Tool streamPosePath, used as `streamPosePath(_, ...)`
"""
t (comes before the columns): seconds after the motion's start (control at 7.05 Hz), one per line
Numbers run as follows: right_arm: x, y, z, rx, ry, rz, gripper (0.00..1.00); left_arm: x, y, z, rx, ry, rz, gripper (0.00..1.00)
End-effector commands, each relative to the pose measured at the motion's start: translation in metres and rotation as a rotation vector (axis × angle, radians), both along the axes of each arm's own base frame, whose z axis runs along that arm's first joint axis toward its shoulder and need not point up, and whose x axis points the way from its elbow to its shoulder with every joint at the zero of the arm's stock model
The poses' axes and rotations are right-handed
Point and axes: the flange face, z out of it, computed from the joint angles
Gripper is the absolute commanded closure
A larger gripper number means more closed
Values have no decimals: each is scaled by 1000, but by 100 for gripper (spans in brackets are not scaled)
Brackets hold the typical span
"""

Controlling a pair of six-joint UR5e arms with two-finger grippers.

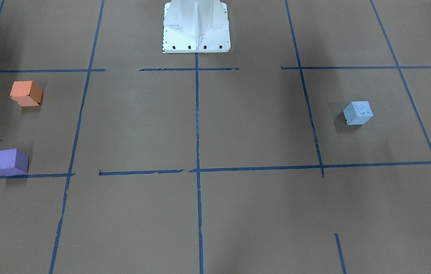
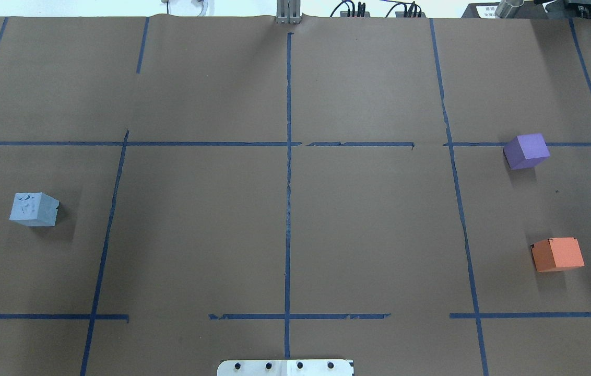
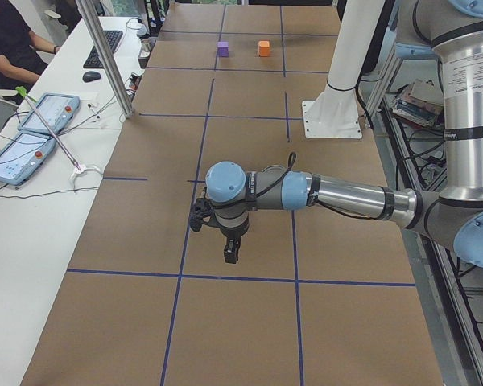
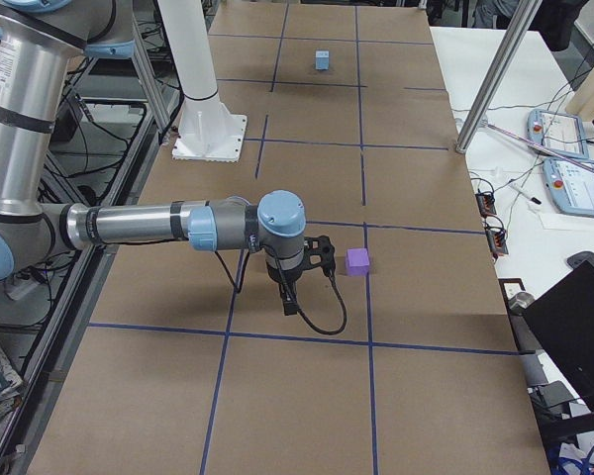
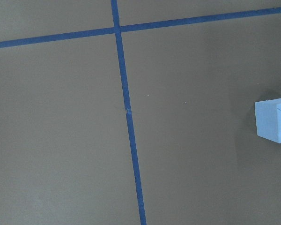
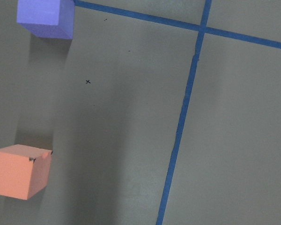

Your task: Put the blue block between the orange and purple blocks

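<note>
The blue block (image 2: 34, 209) sits on the brown table's left side; it also shows in the front view (image 1: 358, 112) and at the right edge of the left wrist view (image 5: 274, 120). The purple block (image 2: 526, 151) and the orange block (image 2: 557, 254) sit apart on the right side, both in the right wrist view, purple (image 6: 45, 18) and orange (image 6: 19, 171). My left gripper (image 3: 232, 256) hangs above the table in the left side view only. My right gripper (image 4: 289, 305) hangs near the purple block (image 4: 357, 261) in the right side view only. I cannot tell whether either is open or shut.
Blue tape lines (image 2: 288, 209) divide the brown paper table into squares. The white robot base (image 1: 196, 26) stands at the table's near edge. A side bench with tablets (image 3: 32, 133) and an operator (image 3: 8, 40) runs along the far side.
</note>
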Motion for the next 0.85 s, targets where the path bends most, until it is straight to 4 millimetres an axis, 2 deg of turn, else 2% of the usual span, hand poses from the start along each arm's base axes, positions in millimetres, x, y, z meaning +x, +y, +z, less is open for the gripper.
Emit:
streamPosePath(0.0,0,0,0,-3,-2,1,0,0,2,-5,38,0,0,0)
streamPosePath(0.28,-1,0,0,-4,-2,3,0,2,2,-9,51,2,4,0)
streamPosePath(0.43,-2,0,0,-14,-1,12,0,10,-1,-14,57,18,19,0)
streamPosePath(0.57,-3,0,0,-16,-2,9,0,47,-4,-32,-16,71,12,0)
streamPosePath(0.71,-5,-2,-2,1,-3,1,0,86,-8,-48,-13,80,-5,0)
